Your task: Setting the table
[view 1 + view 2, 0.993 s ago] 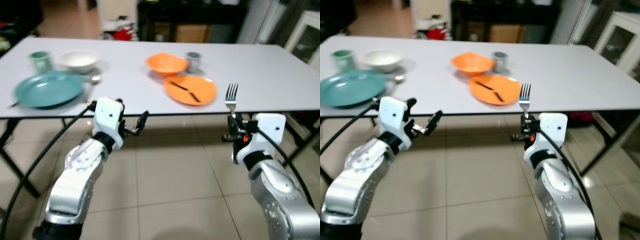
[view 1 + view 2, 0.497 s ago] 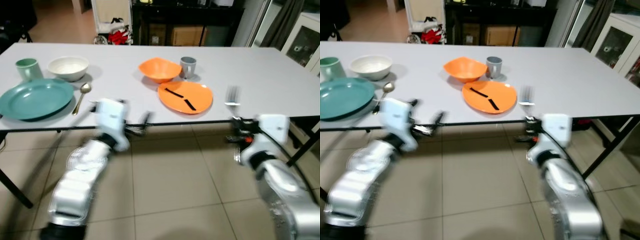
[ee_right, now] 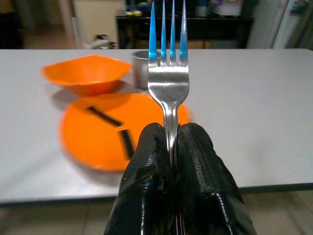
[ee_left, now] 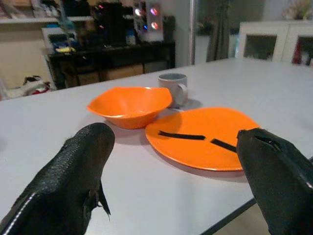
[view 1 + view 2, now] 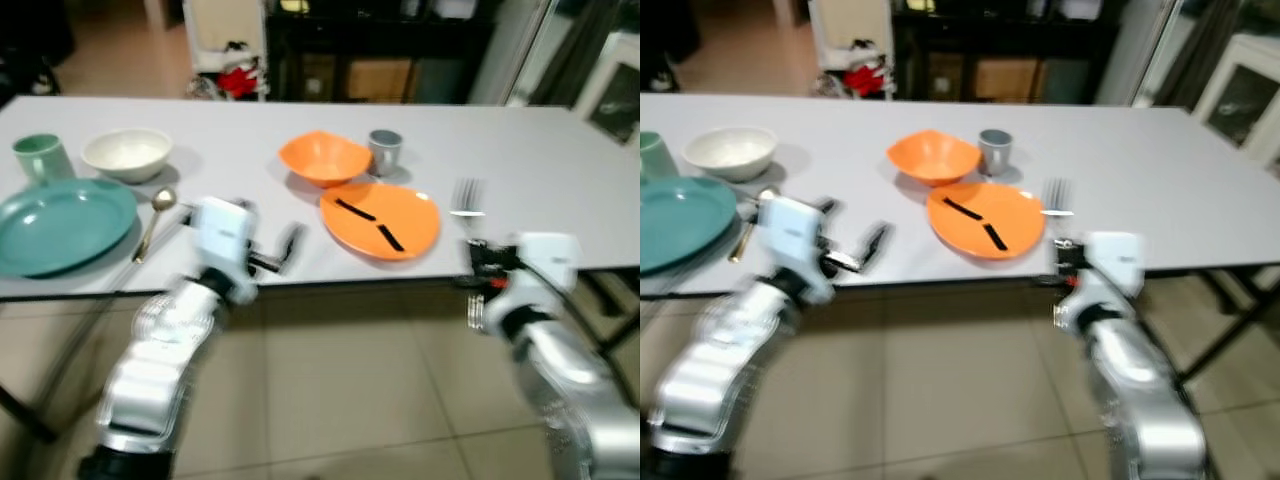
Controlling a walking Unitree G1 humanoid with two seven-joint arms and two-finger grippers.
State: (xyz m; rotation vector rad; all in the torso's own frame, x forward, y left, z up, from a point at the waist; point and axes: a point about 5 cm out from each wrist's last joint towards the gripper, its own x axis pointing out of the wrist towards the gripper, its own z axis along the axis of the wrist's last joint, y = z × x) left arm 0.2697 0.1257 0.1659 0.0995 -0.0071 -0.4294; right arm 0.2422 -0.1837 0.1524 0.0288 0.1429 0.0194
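Cutlery is our concern here: the right claw point(image 3: 171, 147) is clenched on the handle of a metal fork point(image 3: 168, 73), holding it upright with the tines up, just off the near edge of the desk point(image 5: 560, 150) and beside the orange plate point(image 5: 380, 218). We judge the fork light, stiff and smooth, so it could twist or slide between the pads; the grip high on the slim handle looks sound, and we would keep it there, clear of the tines. The plate carries two dark strips whose nature we cannot tell, the head views being blurred. Behind it stand an orange bowl point(image 5: 323, 157) and a grey cup point(image 5: 384, 151). The left claw point(image 4: 171, 161) is released, its fingers spread wide and holding nothing, near the desk edge facing that orange setting. Farther to our left sits a teal plate point(image 5: 60, 222) with a spoon point(image 5: 155, 215) beside it, a white bowl point(image 5: 125, 152) and a green cup point(image 5: 35, 157). That place seems set; the orange one lacks its fork, which we would lay flat beside the plate.
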